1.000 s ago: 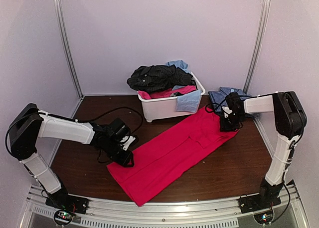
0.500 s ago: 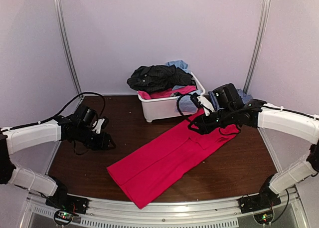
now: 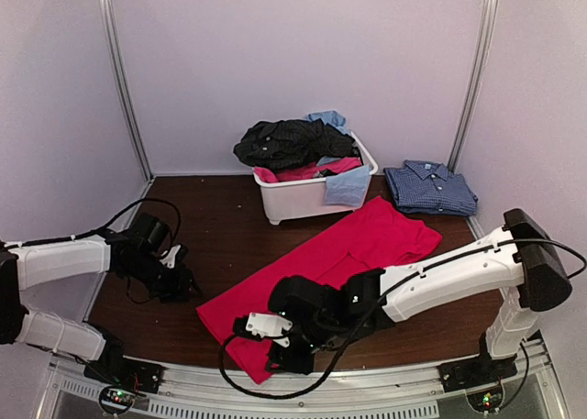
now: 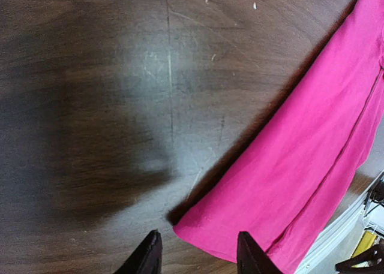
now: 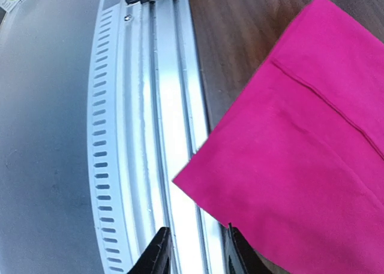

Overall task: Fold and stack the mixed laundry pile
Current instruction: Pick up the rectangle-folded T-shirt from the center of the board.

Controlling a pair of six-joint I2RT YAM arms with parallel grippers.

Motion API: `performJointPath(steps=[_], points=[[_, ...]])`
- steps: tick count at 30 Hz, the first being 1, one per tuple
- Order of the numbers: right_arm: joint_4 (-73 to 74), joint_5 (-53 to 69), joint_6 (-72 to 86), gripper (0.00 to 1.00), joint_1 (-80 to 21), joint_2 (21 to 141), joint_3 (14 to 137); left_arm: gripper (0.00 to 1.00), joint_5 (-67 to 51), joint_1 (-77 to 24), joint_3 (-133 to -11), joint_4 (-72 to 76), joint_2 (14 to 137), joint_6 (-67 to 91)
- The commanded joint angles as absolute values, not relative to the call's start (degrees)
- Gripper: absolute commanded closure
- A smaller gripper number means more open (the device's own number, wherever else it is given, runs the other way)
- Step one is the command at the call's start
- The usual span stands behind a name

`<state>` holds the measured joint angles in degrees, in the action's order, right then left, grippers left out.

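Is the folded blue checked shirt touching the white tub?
Apart. The top view shows a strip of bare brown table between the blue checked shirt and the white tub.

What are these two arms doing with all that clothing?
Two robot arms are folding laundry. A pink-red garment lies flat on the table. The left claw hovers open at its left corner, the right claw open at its near corner; neither grips it. A blue checked shirt lies folded at back right; more clothes wait in the white tub.

Pale lilac walls [image 3: 293, 52] enclose a dark wooden table [image 3: 229, 245].
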<state>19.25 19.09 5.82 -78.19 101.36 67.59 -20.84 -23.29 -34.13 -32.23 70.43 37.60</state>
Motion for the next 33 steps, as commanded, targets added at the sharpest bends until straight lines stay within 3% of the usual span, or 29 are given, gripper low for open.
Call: performJointPath(steps=[1,11,19,26,33], points=[[17.2,17.5,4.1,0.7,-82.1,104.1,71.8,0.56,-21.3,-22.9,-32.8,-32.7,68.5,38.4],[24.4,14.2,-1.4,0.68,-84.5,112.8,79.5,0.56,-21.2,-22.9,-33.5,-33.7,67.5,38.0],[28.0,10.0,-3.0,0.58,-86.5,117.0,82.4,0.55,-20.8,-22.9,-34.9,-34.3,68.3,36.9],[28.1,6.6,-3.2,0.56,-86.9,118.4,82.1,0.55,-20.7,-23.0,-34.2,-34.0,68.4,36.6],[31.0,1.1,-4.5,0.6,-87.4,121.1,83.9,0.55,-20.5,-23.0,-34.5,-34.0,68.2,36.4]])
